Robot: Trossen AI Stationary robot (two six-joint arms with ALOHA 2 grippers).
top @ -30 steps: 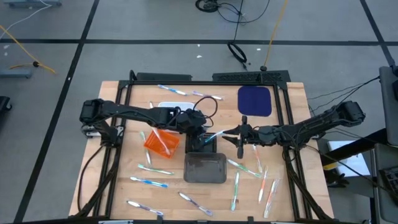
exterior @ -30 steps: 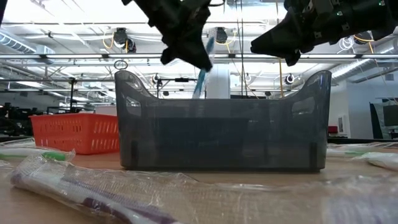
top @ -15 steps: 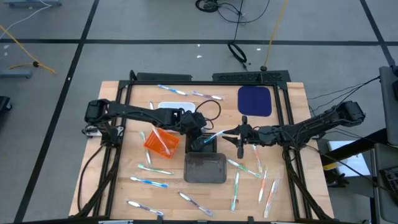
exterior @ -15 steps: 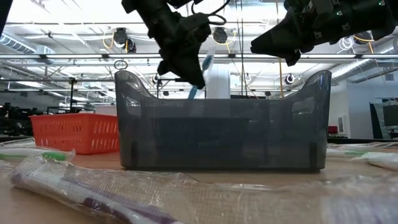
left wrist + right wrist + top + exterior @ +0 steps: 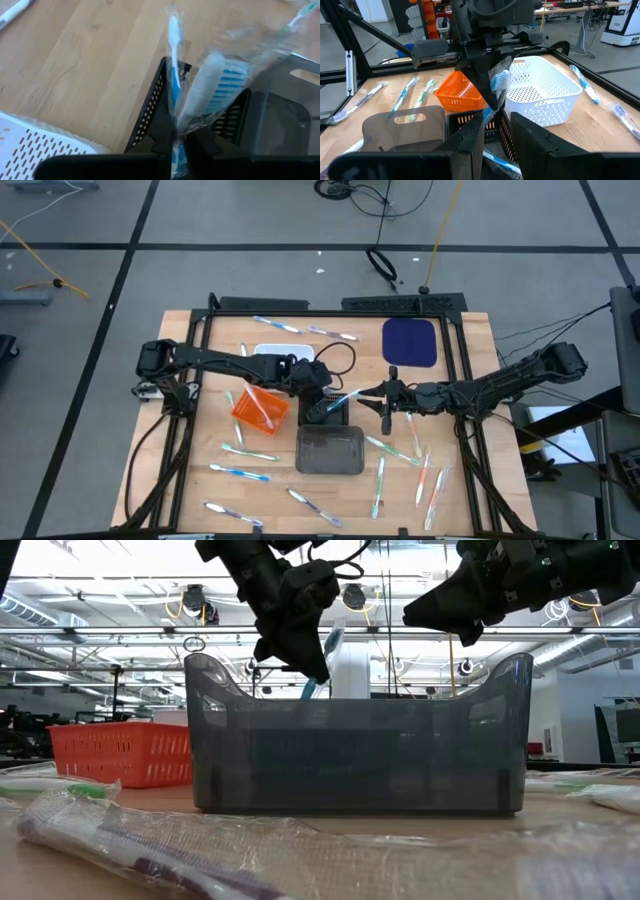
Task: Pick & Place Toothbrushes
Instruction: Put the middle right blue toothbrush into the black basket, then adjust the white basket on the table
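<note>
My left gripper is over the black basket, starting to open on a blue-and-white toothbrush in a clear wrapper. That toothbrush slants above the black basket. My right gripper hangs open just right of it, level, with nothing between its fingers. Another wrapped toothbrush lies in the black basket. Several more toothbrushes lie flat on the table around the bin. My left gripper holds the toothbrush through its wrapper between its two fingers, partway along its length. The fingers come slanting down from the table's left. The bristle end points up toward my right gripper. The lower end hangs down toward the black basket.
An orange basket and a white basket stand left of the black one. A dark blue mat lies at the far right. The grey bin sits just nearer than the black basket. A black frame rims the wooden table.
My left gripper has sunk a little toward the black basket with the toothbrush. The toothbrush has come lower.
</note>
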